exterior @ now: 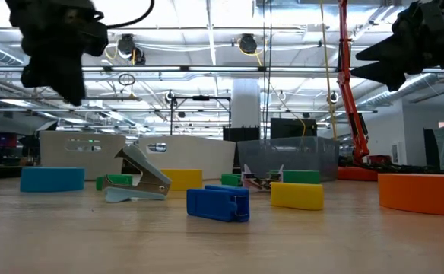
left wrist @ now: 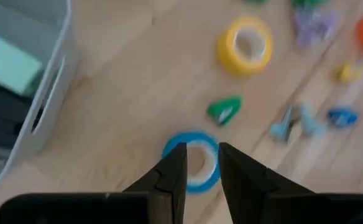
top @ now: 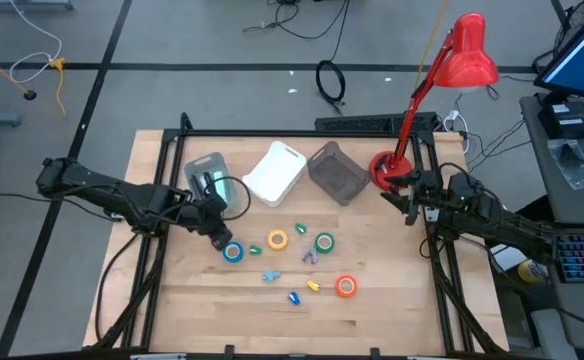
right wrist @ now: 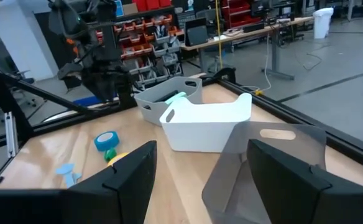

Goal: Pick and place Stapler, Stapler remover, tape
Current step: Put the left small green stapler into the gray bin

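Note:
Four tape rolls lie flat on the wooden table: blue (top: 233, 252), yellow (top: 277, 240), green (top: 324, 242) and orange (top: 346, 286). Two claw-shaped stapler removers (top: 270, 275) and four small block-like things are scattered among them. A pale green thing and a black one (top: 212, 182), which I take for staplers, lie in the grey bin (top: 200, 166). My left gripper (left wrist: 201, 155) hovers slightly open above the blue roll (left wrist: 194, 167), pointing steeply down, well clear of the table in the low view (exterior: 55, 53). My right gripper (top: 409, 205) waits open at the table's right edge, pointing level.
A white bin (top: 275, 172) and a dark grey bin (top: 337, 172) stand beside the grey one along the far side. A red desk lamp (top: 452, 70) has its base (top: 384, 168) at the far right corner. Bare wood lies near the front edge.

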